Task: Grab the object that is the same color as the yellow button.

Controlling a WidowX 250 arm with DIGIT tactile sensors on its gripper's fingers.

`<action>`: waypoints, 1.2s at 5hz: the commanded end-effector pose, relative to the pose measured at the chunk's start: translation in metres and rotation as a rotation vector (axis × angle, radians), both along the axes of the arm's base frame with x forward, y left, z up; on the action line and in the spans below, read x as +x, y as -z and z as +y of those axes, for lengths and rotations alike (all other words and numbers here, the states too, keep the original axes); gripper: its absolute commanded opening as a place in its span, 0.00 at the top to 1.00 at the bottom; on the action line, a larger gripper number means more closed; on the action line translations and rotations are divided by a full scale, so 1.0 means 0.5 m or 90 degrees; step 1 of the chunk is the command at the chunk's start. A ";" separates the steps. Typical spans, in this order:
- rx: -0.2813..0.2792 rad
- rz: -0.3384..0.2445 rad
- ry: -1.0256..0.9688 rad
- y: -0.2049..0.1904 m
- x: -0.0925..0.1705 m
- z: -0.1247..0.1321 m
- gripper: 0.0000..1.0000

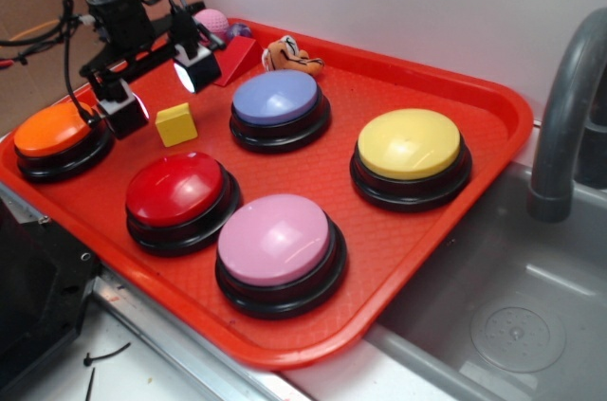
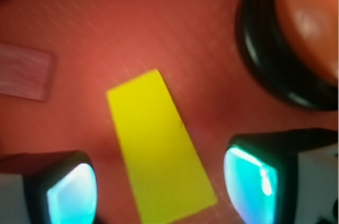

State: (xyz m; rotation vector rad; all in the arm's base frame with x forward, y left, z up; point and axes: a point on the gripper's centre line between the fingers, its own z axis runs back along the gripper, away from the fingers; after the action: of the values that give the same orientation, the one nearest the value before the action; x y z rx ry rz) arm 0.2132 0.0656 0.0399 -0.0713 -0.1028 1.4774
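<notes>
One yellow block (image 2: 159, 147) | lies between claw (image 2: 159, 192) fingers, untouched | claw spread wide above tray (image 1: 417, 259)

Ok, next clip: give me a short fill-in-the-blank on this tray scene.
1. The small yellow cube-shaped block lies between the orange-domed button and the ____ domed button.
2. The open pincer hovers over the ____ block.
3. All five buttons sit on a ____ plastic tray.

Missing: blue; yellow; red

red tray (image 1: 493, 112) holds orange (image 1: 52, 131), red (image 1: 175, 188), blue (image 1: 275, 98), pink buttons (image 1: 275, 240); sink (image 1: 512, 325) beside
</notes>
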 end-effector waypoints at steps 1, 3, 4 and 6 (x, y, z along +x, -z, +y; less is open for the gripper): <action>-0.028 0.001 -0.004 0.024 -0.003 0.010 0.00; -0.030 0.000 -0.011 0.036 -0.005 0.009 1.00; -0.030 -0.004 -0.007 0.034 -0.005 0.007 1.00; 0.009 -0.018 0.134 -0.028 0.007 0.010 1.00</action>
State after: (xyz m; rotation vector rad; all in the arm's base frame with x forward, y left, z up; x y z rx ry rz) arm 0.2145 0.0649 0.0460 -0.0733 -0.0724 1.2687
